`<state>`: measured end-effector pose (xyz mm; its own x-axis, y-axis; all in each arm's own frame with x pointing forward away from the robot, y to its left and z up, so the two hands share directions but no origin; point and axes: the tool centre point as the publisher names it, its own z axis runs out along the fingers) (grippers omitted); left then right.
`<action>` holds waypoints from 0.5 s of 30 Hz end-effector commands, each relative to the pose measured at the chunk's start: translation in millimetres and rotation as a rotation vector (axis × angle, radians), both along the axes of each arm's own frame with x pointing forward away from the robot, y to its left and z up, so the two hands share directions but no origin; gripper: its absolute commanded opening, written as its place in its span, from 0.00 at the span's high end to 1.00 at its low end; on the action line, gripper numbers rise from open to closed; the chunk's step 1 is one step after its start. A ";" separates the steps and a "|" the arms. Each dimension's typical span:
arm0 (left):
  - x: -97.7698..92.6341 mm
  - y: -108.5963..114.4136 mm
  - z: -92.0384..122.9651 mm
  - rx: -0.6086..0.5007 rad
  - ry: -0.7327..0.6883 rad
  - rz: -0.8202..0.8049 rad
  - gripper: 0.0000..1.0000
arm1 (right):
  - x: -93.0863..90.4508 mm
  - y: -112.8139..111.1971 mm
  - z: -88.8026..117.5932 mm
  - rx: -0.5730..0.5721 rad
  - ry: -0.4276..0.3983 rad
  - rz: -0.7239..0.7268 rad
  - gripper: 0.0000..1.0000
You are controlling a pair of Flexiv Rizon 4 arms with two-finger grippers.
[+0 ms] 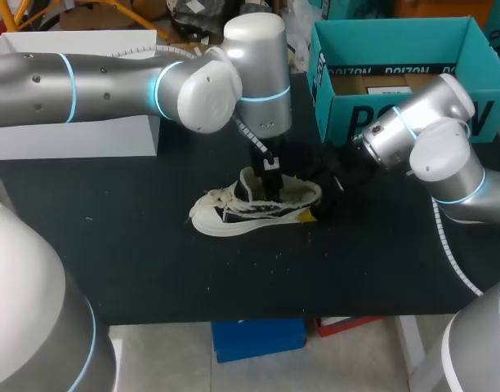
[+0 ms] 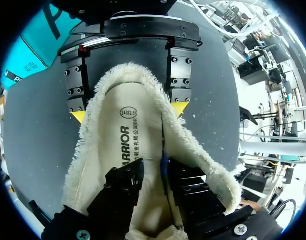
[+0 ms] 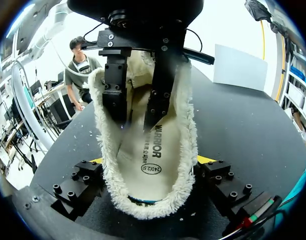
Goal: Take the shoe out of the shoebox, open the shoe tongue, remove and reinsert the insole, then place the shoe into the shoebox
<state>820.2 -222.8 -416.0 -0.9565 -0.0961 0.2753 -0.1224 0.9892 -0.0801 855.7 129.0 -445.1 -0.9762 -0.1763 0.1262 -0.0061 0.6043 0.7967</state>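
The shoe (image 1: 234, 214) stands on its sole in the middle of the tabletop (image 1: 152, 269). The right gripper (image 3: 152, 161) clamps its fleecy heel from both sides. The left gripper (image 2: 163, 172) is down inside the shoe, over the insole (image 2: 125, 135); whether it pinches anything cannot be told. The shoebox (image 1: 397, 114) stands open at the far right corner.

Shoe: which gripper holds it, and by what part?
The right gripper holds the shoe by its heel, a finger each side. Left gripper is inside; its hold cannot be told.

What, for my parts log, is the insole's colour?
Cream, with dark print; the insole shows best in the left wrist view.
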 end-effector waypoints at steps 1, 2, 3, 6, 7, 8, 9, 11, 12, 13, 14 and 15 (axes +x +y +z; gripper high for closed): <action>-6.6 -1.9 -4.9 0.051 -0.036 0.003 0.69 | 0.9 2.3 -4.8 -0.001 0.002 0.000 1.00; -6.8 -1.4 -4.6 0.073 -0.058 0.006 0.69 | 0.9 2.3 -4.8 -0.001 0.002 0.000 1.00; -7.4 -1.1 -3.6 0.097 -0.079 0.009 0.69 | 0.9 2.3 -4.8 -0.001 0.002 0.000 1.00; -8.3 0.1 -1.0 0.177 -0.152 0.024 0.67 | 0.9 2.3 -4.8 -0.001 0.002 0.000 1.00; -8.5 0.7 -0.4 0.198 -0.176 0.029 0.66 | 0.9 2.3 -4.8 -0.001 0.002 0.000 1.00; -8.6 2.1 0.1 0.214 -0.199 0.037 0.66 | 0.9 2.3 -4.8 -0.001 0.002 0.000 1.00; -8.5 3.8 0.0 0.233 -0.220 0.041 0.66 | 0.9 2.3 -4.8 -0.001 0.002 0.000 1.00; -8.2 7.5 -1.5 0.258 -0.249 0.050 0.65 | 0.9 2.3 -4.8 -0.001 0.002 0.000 1.00; -7.9 9.3 -2.8 0.260 -0.265 0.055 0.65 | 0.9 2.3 -4.8 -0.001 0.002 0.000 1.00; -8.5 10.4 -3.9 0.278 -0.283 0.060 0.65 | 0.9 2.3 -4.8 -0.001 0.002 0.000 1.00; -9.5 10.9 -5.7 0.307 -0.307 0.060 0.65 | 0.9 2.3 -4.8 -0.001 0.002 0.000 1.00; -9.6 11.7 -8.6 0.322 -0.321 0.060 0.65 | 0.9 2.3 -4.8 -0.001 0.002 0.000 1.00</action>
